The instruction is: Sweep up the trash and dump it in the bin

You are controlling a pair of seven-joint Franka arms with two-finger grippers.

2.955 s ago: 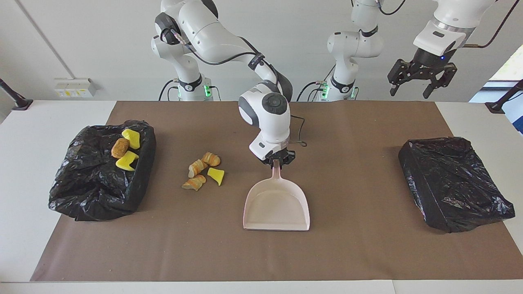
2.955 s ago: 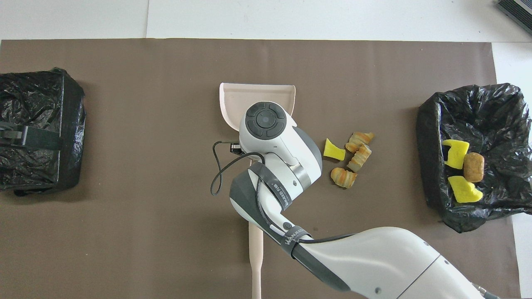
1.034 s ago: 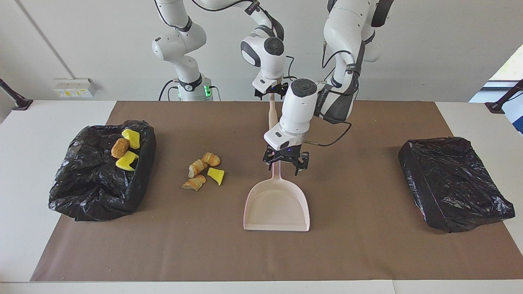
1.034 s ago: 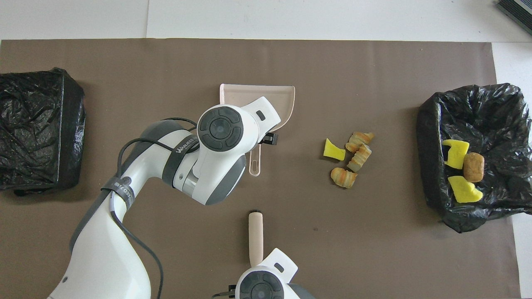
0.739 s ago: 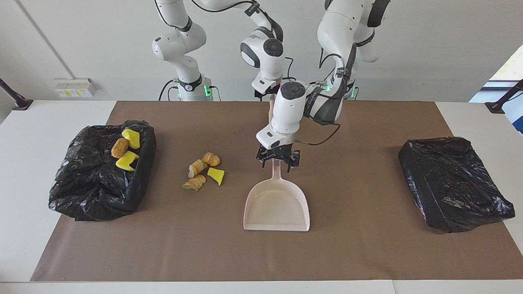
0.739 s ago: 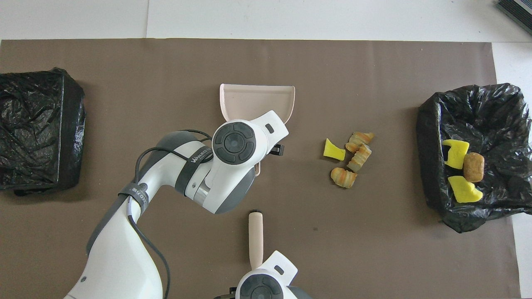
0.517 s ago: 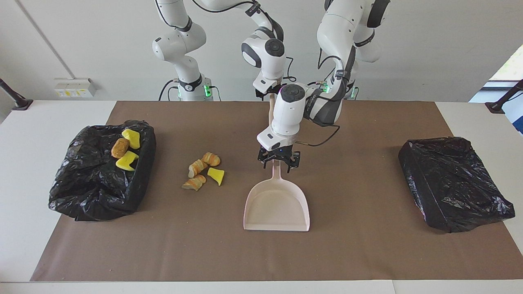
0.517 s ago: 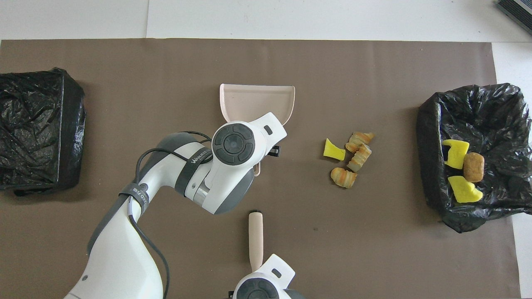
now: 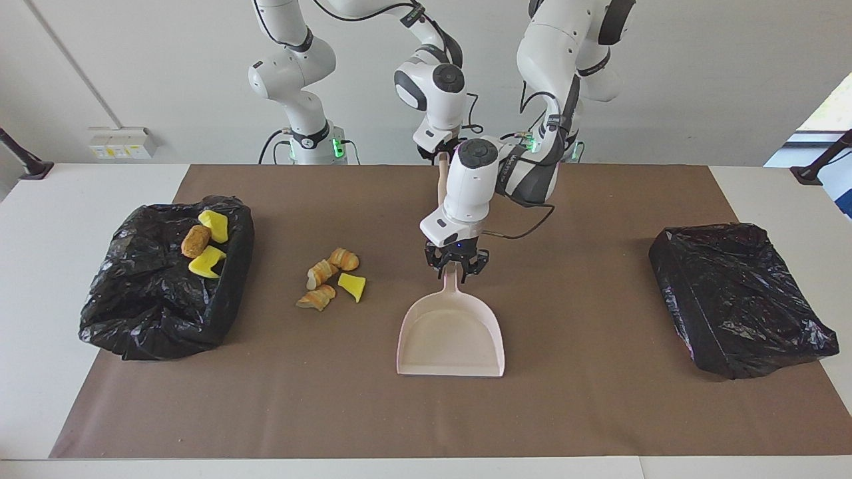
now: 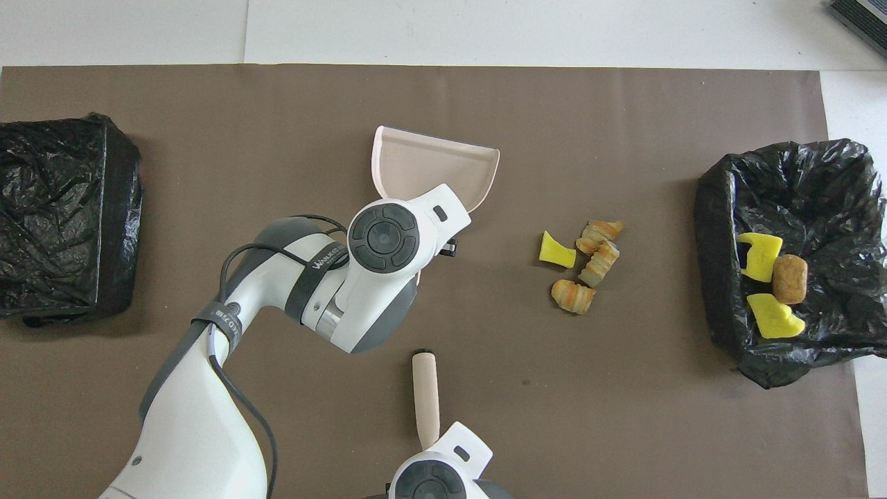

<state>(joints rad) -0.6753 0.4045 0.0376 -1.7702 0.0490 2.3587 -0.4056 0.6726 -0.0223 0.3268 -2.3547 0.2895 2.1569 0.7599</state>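
We grip the dustpan (image 9: pixel 450 332) handle in our left gripper (image 9: pixel 456 267), the brush (image 10: pixel 425 396) in our closed right gripper (image 9: pixel 440 154).

Yellow foam chunks (image 10: pixel 760 256): three (two in the open bag, one on the mat)
Striped bread-like lumps (image 10: pixel 600 260): three, clustered on the mat
Brown lump (image 10: pixel 789 278): one, in the open bag
Black bin bags (image 9: pixel 166 276): two (one open, one closed over)
Dustpan (image 9: pixel 451 332): one
Brush handle (image 10: pixel 425 398): one
Robot arms (image 10: pixel 208 388): two
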